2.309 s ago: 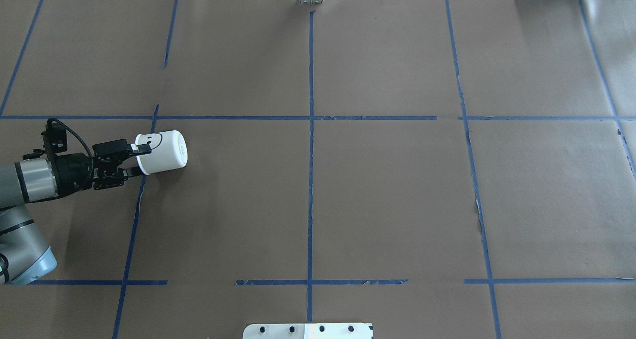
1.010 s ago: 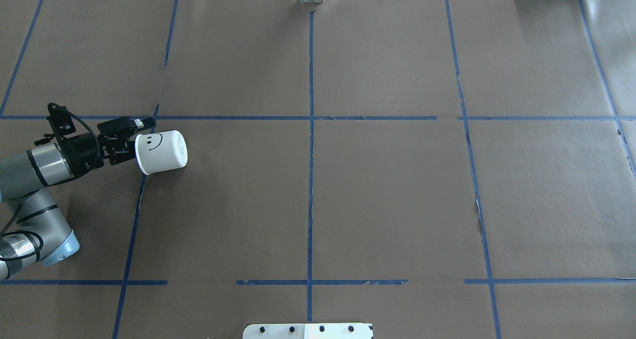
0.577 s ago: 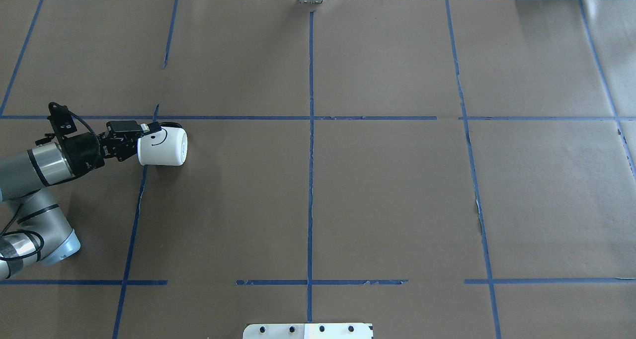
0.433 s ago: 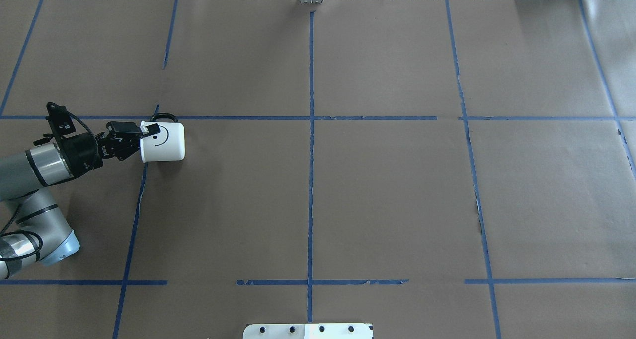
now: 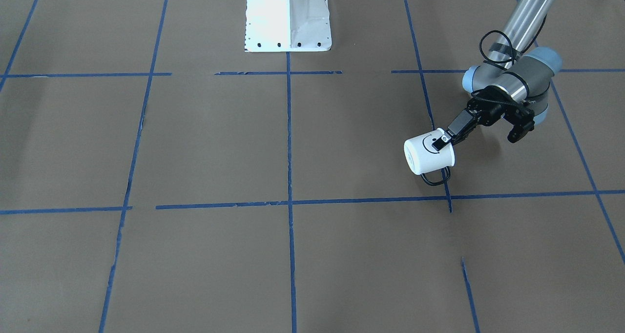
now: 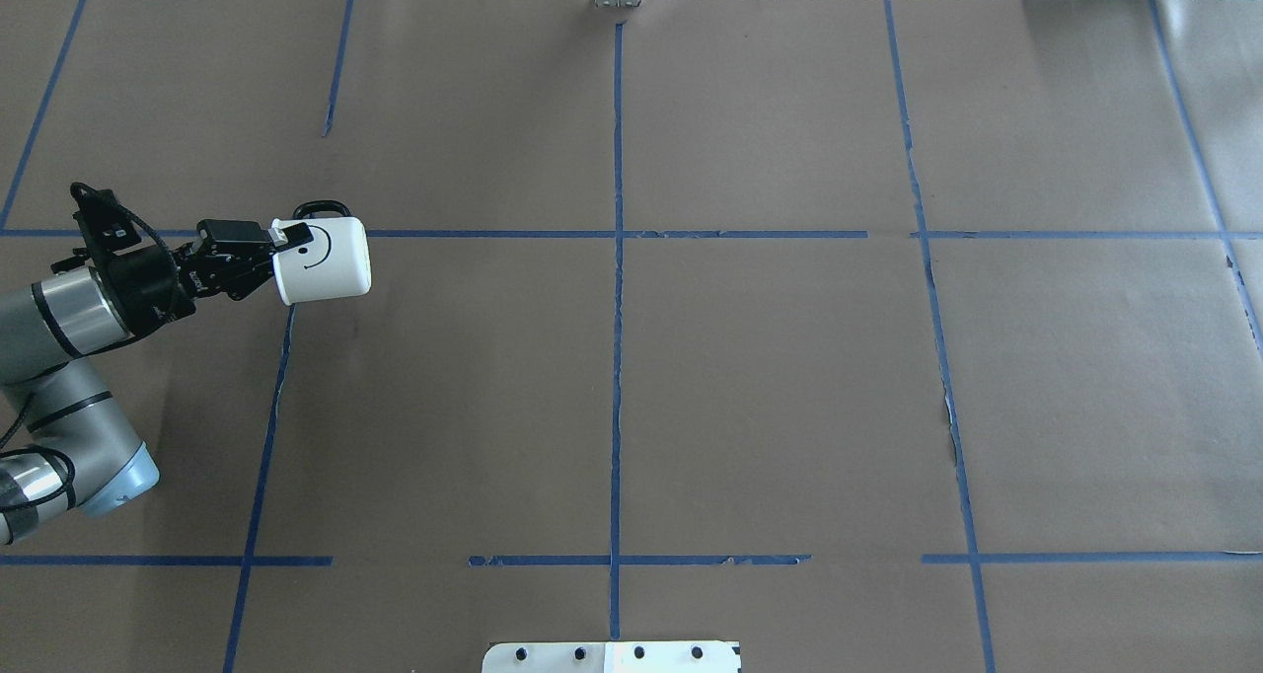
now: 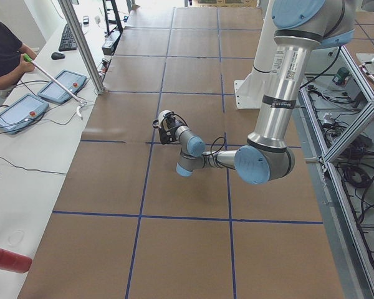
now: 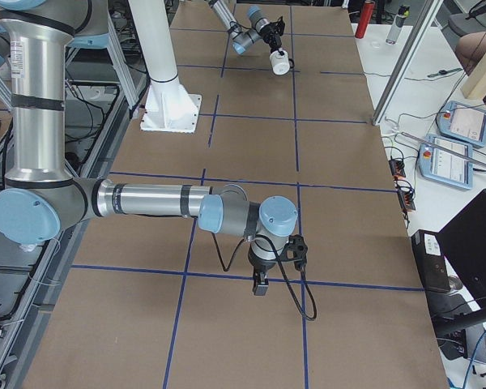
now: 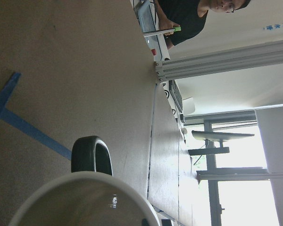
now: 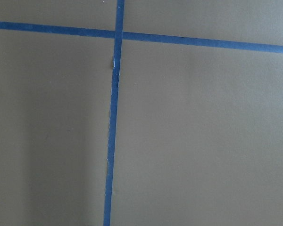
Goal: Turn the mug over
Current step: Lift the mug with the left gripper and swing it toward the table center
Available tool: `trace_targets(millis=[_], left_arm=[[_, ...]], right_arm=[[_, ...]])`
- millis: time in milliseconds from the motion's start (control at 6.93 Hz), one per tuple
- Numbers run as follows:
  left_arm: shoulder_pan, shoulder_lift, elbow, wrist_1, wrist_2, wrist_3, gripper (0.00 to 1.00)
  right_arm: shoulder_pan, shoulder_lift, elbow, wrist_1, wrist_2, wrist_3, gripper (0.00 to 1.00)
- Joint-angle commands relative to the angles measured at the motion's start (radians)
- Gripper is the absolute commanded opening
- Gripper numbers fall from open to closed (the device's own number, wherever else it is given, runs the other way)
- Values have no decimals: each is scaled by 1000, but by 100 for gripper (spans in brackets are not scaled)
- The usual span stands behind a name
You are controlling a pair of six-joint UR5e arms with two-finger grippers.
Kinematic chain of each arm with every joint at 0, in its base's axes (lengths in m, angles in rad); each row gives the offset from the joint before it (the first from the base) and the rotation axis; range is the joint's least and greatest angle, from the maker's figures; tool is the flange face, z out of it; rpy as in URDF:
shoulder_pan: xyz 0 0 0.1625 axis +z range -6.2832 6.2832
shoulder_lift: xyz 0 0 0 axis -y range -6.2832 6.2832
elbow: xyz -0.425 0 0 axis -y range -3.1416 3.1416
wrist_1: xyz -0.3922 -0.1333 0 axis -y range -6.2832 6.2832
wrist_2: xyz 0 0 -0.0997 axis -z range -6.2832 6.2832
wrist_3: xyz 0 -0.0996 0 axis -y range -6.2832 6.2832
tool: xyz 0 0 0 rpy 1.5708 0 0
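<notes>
We see the jaws of the left gripper (image 6: 288, 236) closed on the rim of the mug (image 6: 328, 261). The outer finger (image 5: 454, 128) lies along the white wall, just beside the black smiley face (image 6: 314, 256). The mug is held on its side, its base pointing toward the middle of the tabletop (image 6: 770, 387). Its thin black loop handle (image 6: 321, 206) sticks out on the side away from the robot. A faint shadow lies apart from the mug, so we take it to be raised off the brown paper. It hangs at the robot's left end of the tabletop, by a crossing of blue tape lines (image 6: 474, 234). In the left wrist view the white mouth of the mug fills the bottom edge, with the handle above it. The right gripper (image 8: 259, 285) hangs low over the tabletop at the far right end. Whether its jaws are open or closed we cannot tell.
</notes>
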State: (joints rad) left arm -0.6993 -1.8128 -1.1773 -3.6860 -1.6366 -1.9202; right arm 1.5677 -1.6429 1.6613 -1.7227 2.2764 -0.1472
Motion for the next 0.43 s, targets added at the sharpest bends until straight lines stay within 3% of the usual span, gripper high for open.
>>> trace_targets(millis=[0, 144, 289], left_arm=[[1, -5, -178, 301, -6, -2, 0], [7, -32, -291, 569, -6, -2, 0], [10, -130, -364, 861, -6, -2, 0]], right_arm=[[0, 0, 0, 0, 0, 0, 100], [0, 0, 0, 0, 0, 0, 100], [0, 0, 0, 0, 0, 0, 100]])
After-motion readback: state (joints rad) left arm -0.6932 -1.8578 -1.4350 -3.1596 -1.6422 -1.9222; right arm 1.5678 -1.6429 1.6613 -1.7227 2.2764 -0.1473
